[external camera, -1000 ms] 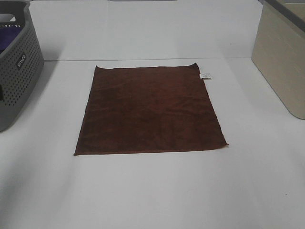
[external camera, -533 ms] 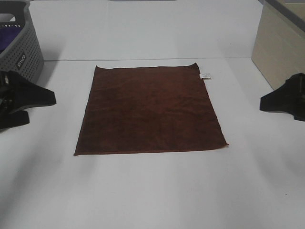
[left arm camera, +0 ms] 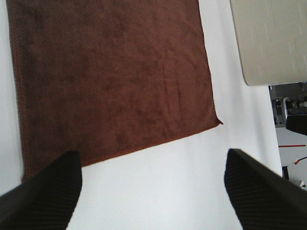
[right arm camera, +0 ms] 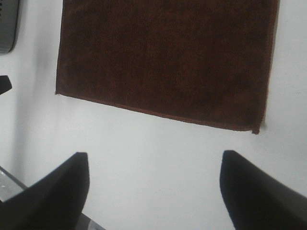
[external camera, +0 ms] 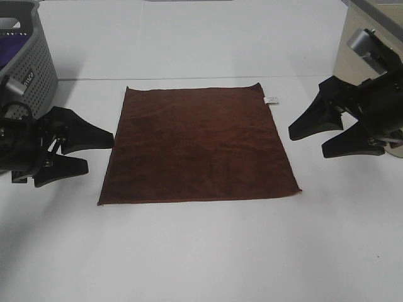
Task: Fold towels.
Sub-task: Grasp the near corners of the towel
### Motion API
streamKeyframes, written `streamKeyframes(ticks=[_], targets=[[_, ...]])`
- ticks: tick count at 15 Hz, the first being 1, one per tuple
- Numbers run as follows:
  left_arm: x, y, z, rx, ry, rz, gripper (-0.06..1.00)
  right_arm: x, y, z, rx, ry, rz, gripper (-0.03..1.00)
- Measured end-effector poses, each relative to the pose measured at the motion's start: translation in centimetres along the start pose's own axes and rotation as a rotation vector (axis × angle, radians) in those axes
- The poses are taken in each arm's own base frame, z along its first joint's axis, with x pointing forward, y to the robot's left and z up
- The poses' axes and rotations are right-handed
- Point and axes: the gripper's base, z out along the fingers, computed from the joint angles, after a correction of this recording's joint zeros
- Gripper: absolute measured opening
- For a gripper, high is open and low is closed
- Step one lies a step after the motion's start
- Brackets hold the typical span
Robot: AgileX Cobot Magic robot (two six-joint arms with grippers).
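A dark brown towel (external camera: 198,146) lies flat and unfolded on the white table, a small white tag (external camera: 271,99) at its far right corner. It also shows in the left wrist view (left arm camera: 110,72) and the right wrist view (right arm camera: 168,57). My left gripper (external camera: 99,151) is open and empty, just left of the towel's left edge, above the table. My right gripper (external camera: 306,141) is open and empty, just right of the towel's right edge. In both wrist views the black fingertips (left arm camera: 43,191) (right arm camera: 48,191) stand wide apart with nothing between them.
A grey perforated basket (external camera: 25,82) with something purple inside stands at the far left. A beige bin (external camera: 368,88) stands at the far right. The bin also shows in the left wrist view (left arm camera: 271,40).
Both arms have come in from the sides towards the towel: the left gripper moved right, the right gripper moved left. The towel has not moved.
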Motion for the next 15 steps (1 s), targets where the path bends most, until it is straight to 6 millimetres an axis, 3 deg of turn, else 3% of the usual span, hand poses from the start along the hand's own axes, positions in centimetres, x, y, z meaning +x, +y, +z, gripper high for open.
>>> streamKeyframes(ticks=[3,6,7,9,15], targets=[[-1.6,0.5,1.2,-0.049,0.079,0.024,0.75,-1.6,-2.6,3.7,-0.020,0.140,0.057,0.73],[-2.1,0.9,1.0,-0.137,0.107,0.020,0.75,-2.2,-4.3,4.6,-0.029,0.170,0.099,0.73],[-2.2,1.6,0.9,-0.230,0.123,-0.001,0.75,-2.3,-7.0,4.5,-0.033,0.172,0.182,0.73],[-2.7,1.9,1.2,-0.253,0.126,-0.011,0.75,-2.2,-9.4,4.5,-0.026,0.157,0.247,0.73],[-3.5,3.7,4.6,-0.199,0.221,-0.075,0.75,-2.5,-9.8,5.7,-0.034,0.133,0.218,0.73]])
